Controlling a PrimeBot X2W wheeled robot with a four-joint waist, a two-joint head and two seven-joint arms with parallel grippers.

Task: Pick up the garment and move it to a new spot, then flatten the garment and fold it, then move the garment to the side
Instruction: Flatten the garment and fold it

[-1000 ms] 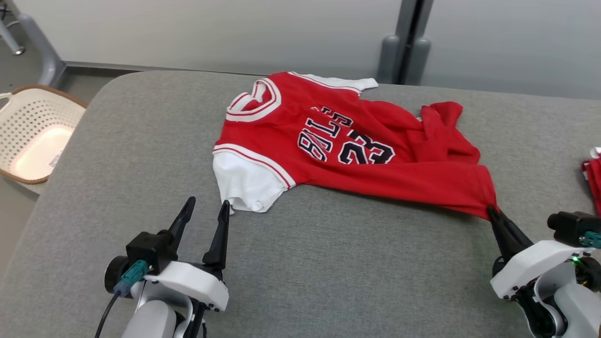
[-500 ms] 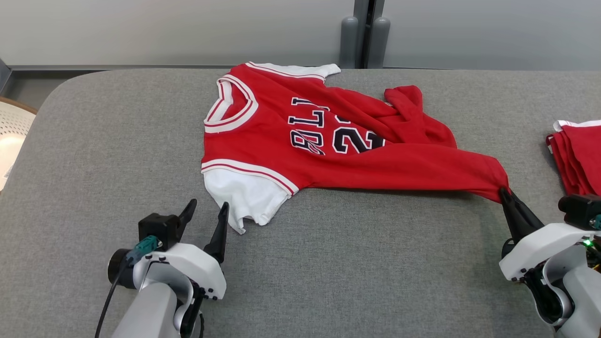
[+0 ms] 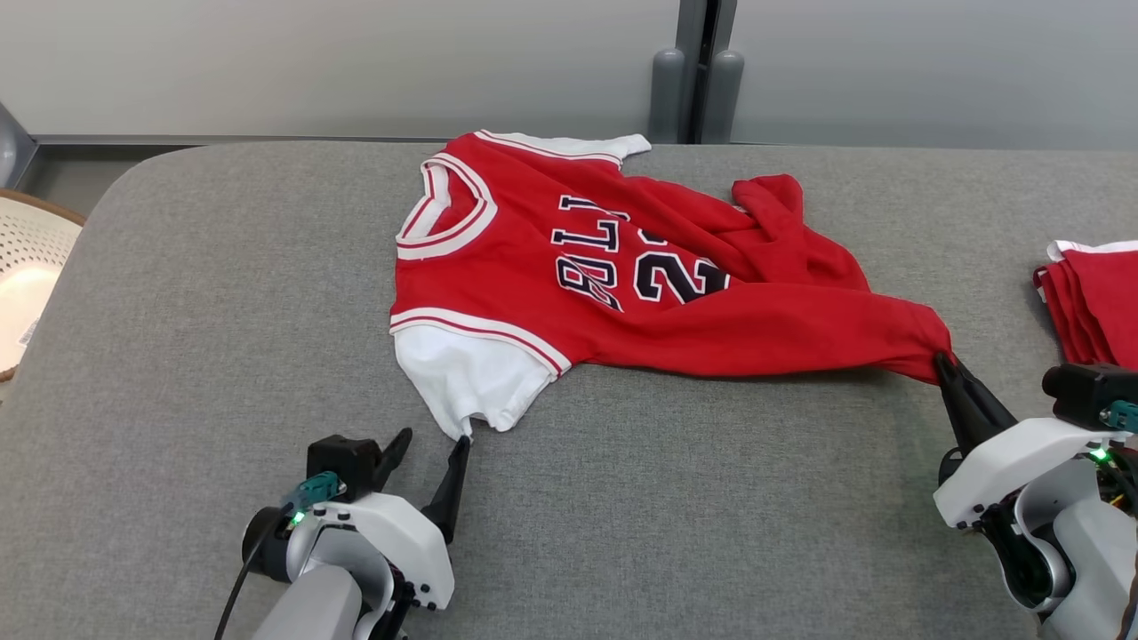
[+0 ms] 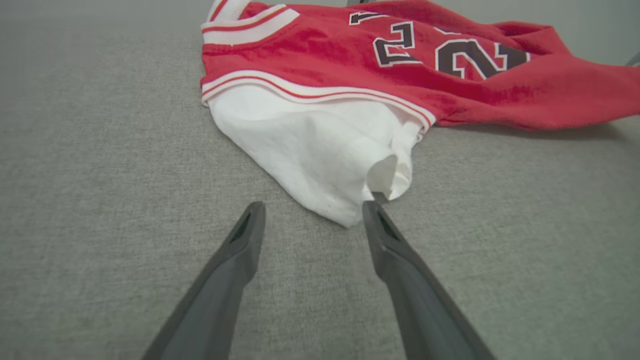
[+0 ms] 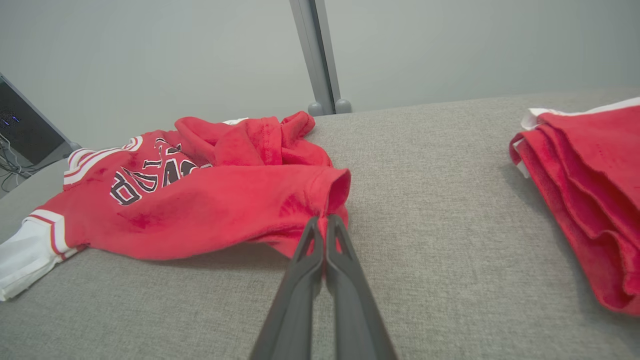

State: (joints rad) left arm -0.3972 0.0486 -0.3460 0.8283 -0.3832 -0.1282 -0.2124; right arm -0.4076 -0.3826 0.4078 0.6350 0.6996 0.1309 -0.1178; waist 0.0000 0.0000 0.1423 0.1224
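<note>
The red fleece jersey [image 3: 622, 293] with white sleeves lies rumpled near the middle of the grey padded table [image 3: 222, 311]. Its hem corner is pinched in the closed right gripper [image 3: 942, 372]. The left gripper [image 3: 434, 438] is spread wide, one finger touching the near white sleeve [image 3: 462, 378]. The cuff should be taken between both fingers before closing, so the cloth can be drawn flat. Half a second earlier, that finger stood just beside the sleeve.

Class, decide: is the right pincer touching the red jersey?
Touching. The right wrist view shows the right pincer shut on the jersey, with its hem corner pinched between the two fingers.
</note>
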